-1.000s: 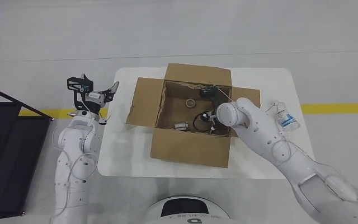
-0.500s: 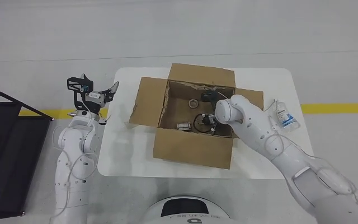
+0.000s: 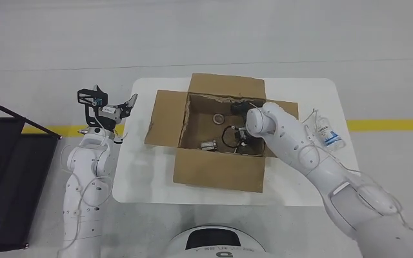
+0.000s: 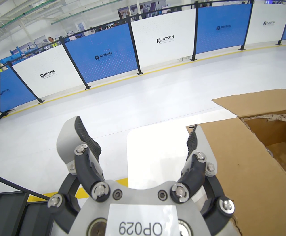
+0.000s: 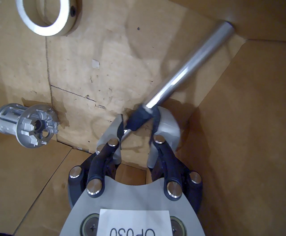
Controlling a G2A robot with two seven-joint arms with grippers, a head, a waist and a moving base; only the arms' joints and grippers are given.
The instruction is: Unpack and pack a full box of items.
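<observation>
An open cardboard box (image 3: 219, 173) stands mid-table. My right gripper (image 5: 137, 125) is down inside it, closing on the dark end of a silver metal rod (image 5: 190, 62) whose far end leans into a box corner. On the box floor lie a metal ring (image 5: 42, 15) and a silver toothed hub (image 5: 29, 125). From above, the ring (image 3: 220, 119), the hub (image 3: 208, 144) and a black cable loop (image 3: 230, 138) show beside the right arm, which covers the rod. My left gripper (image 4: 136, 131) hangs open and holds nothing, off the table's left edge (image 3: 116, 97).
A small clear bottle (image 3: 329, 137) lies on the table to the right of the box. The box's left flap (image 4: 234, 156) lies folded out flat. A black rack (image 3: 19, 161) stands on the floor at the left.
The right arm has shifted a little toward the back of the box, and the box has wobbled slightly. The left arm has stayed still.
</observation>
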